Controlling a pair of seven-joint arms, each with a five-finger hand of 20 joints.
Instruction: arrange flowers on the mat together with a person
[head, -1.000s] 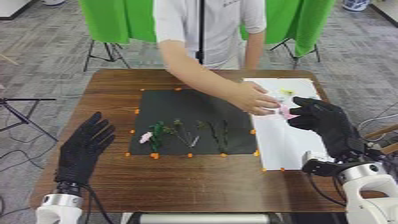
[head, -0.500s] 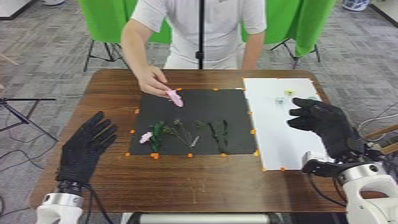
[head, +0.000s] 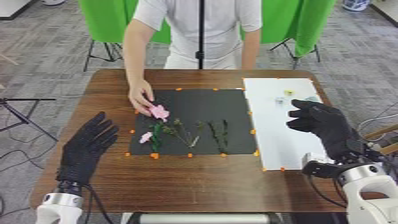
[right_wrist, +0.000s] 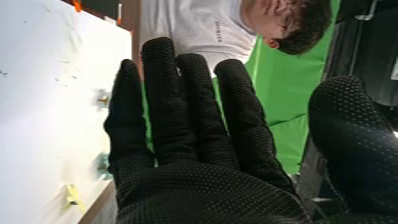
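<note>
from where i'm standing, the robot's left hand (head: 86, 146) is left of the mat (head: 194, 105), fingers straight and close together, holding nothing. the right hand (head: 333, 125) is over to the mat's right, its fingers straight and a little apart, thumb well out, nothing in them.

on the mat's near half lie a small pink flower (head: 146, 137), a green stem (head: 155, 139), some thin sprigs (head: 184, 134) and dark stems (head: 218, 135). just beyond that small flower, a person's hand (head: 140, 98) has a bigger pink flower (head: 159, 112) at its fingers, over the mat's left side. i'd call this the person's placing step. next, i reckon, they need to settle that bloom and let go, then the right hand could pinch the yellow piece (head: 289, 92) or the pale blue piece (head: 279, 100), off the mat's far right.

the worktop (head: 195, 185) is brown wood, with a white sheet (head: 286, 130) right of the mat. past the mat, green cloth (head: 107, 30) hangs above grey carpet (head: 49, 75).
</note>
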